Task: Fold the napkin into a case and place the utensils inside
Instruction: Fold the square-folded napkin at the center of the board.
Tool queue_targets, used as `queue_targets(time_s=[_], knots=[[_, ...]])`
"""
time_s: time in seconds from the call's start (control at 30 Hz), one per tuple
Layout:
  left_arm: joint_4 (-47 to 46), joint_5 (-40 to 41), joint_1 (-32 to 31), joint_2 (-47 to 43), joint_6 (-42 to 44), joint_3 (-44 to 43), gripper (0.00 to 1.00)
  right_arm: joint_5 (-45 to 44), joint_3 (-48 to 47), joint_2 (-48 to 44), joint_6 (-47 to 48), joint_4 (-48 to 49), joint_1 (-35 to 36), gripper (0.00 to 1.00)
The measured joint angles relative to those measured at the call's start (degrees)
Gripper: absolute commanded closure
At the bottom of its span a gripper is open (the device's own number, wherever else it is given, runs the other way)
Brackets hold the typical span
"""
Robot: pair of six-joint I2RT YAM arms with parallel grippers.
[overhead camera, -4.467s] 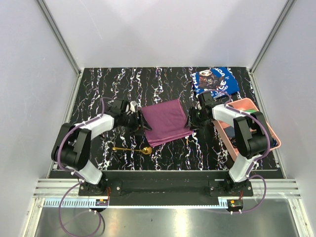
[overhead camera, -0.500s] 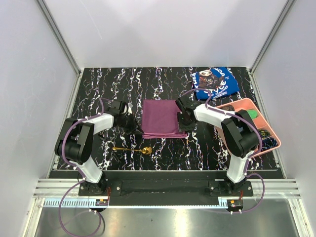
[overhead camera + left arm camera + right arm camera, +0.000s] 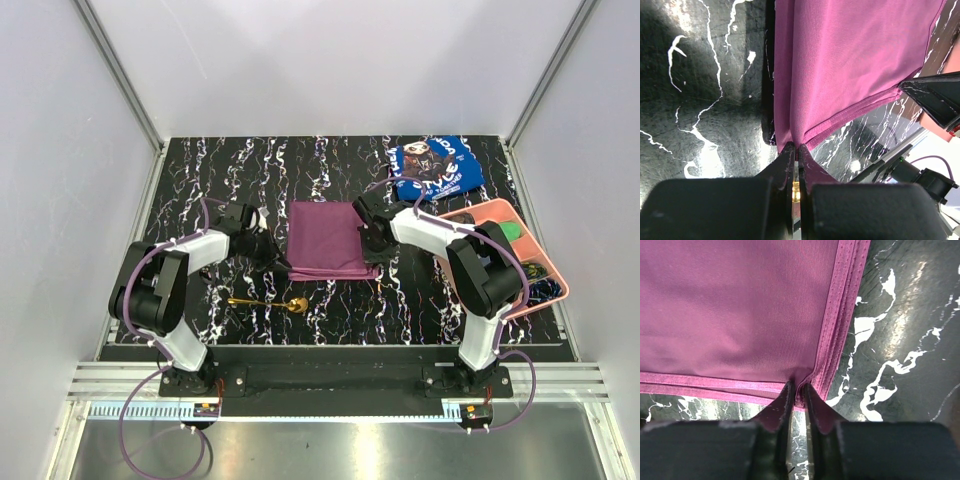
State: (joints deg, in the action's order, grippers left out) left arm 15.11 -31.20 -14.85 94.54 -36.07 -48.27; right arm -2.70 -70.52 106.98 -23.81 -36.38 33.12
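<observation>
A black surface (image 3: 330, 310) veined in white fills the middle of the top view, boxed by pale panels (image 3: 330, 70). The napkin (image 3: 325, 238) lies flat at centre. The left fingers (image 3: 790, 152) are clamped on its lower-left corner, and the right fingers (image 3: 786, 397) pinch its lower-right hem. The spoon (image 3: 268, 302) lies lower left of the napkin. A blue cloth (image 3: 435, 165) and a pink tray (image 3: 490, 205) sit at the right.

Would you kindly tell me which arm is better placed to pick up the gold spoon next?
Left, probably: the spoon lies close to the left gripper, on its side of the napkin; the right gripper pinches the napkin's opposite edge, farther away.
</observation>
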Motion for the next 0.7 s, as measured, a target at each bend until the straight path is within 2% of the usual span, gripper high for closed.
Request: queue_targets(time_s=[0.1,0.57,0.7], knots=[[0.0,-0.1,0.0,-0.2,0.0,0.0,1.00,-0.5,-0.9,0.0,0.2,-0.8,0.1,1.00],[0.1,-2.5,-1.3,-4.2,-3.1,-0.7,1.00,-1.1,-1.5,-3.2,1.3,-4.0,0.2,1.00],[-2.1,-3.0,-2.5,-4.5,-4.4,1.7,1.00,-0.9,-1.4,-3.8,1.6,-4.0,0.2,1.00]])
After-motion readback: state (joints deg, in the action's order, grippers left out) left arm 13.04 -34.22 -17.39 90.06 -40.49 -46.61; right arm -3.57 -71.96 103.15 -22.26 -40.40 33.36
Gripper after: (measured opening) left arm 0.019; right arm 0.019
